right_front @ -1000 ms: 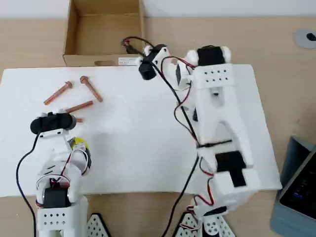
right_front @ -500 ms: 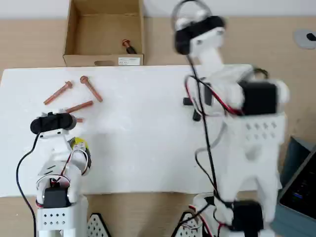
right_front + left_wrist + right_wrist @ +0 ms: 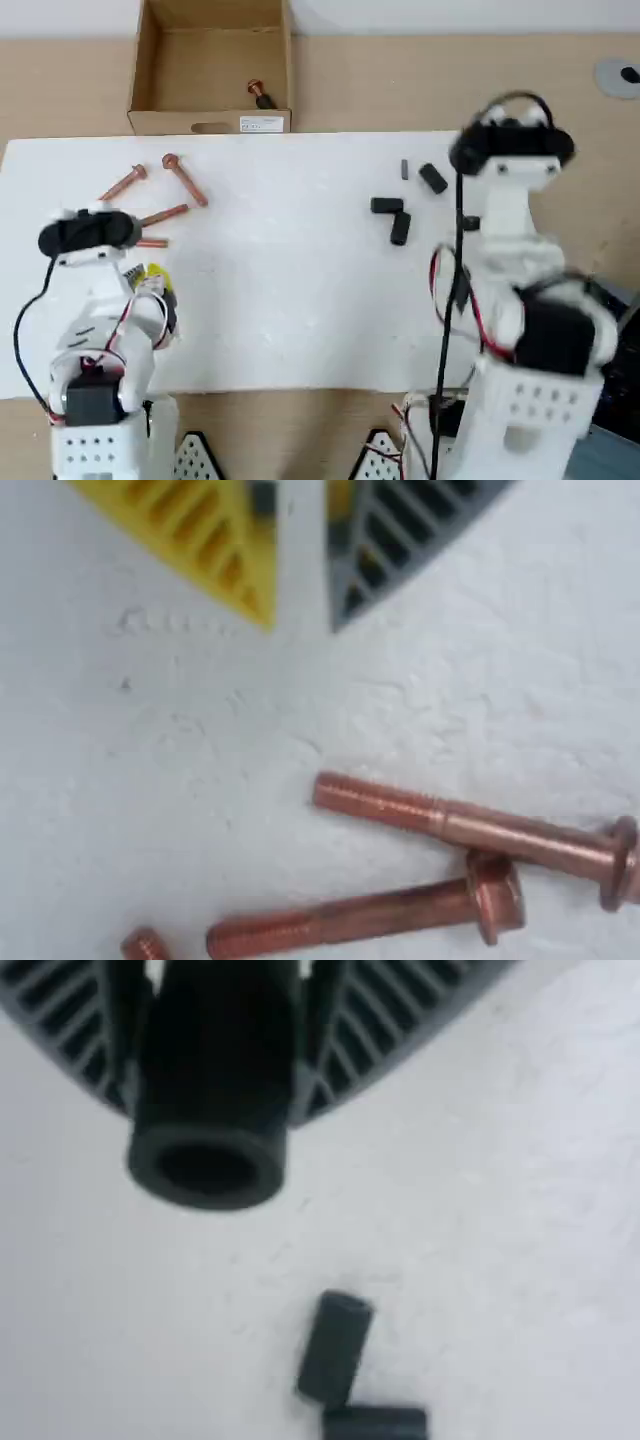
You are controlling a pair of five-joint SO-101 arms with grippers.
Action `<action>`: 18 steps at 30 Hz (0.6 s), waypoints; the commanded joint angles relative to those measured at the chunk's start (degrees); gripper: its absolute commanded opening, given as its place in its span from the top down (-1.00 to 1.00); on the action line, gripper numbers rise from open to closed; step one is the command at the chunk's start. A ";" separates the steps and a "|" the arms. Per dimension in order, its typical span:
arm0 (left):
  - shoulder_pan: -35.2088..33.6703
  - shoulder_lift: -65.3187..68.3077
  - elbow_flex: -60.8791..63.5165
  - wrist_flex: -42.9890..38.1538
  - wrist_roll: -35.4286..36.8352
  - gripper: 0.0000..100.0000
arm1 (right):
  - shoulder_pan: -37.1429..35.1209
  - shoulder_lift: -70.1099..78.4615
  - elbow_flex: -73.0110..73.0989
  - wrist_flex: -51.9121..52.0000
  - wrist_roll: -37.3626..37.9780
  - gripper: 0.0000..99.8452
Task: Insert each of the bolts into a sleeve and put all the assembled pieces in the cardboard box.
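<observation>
On the right half of the white board (image 3: 280, 320), the right gripper (image 3: 215, 1085) is clamping a black sleeve (image 3: 205, 1165) between closed fingers, with the bore end sticking out past the tips and looking unobstructed. Loose sleeves (image 3: 386, 206) are lying on the board just beside that arm.

The left gripper (image 3: 298, 605) is hovering over the bolts (image 3: 470, 825) at the left end. Its fingers are slightly apart and gripping nothing. Nearest the tips, one bolt's head is touching the other bolt's shank.

The cardboard box (image 3: 140, 85) is sitting behind the board, with one assembled piece (image 3: 258, 93) in it.

My read: we're working on the next assembly. The sleeve is in hand and the bolt isn't picked yet.

The next move looks like it's on the left arm:
- Drop onto one bolt and close on the shank near the head, leaving the plain end free.
- Lift, then bring both arms together mid-board and line the bolt axis up with the bore.

Watch the touching pair, because grabbing one is likely to drag the other.
</observation>
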 commanded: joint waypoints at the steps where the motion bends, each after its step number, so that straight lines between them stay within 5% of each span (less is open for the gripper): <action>1: 0.62 12.18 -12.48 0.00 1.41 0.90 | 1.80 -9.54 7.78 -4.84 -0.53 0.98; 18: 0.62 74.24 -61.89 0.44 13.89 1.00 | 1.71 -36.26 28.18 -10.37 -3.87 0.98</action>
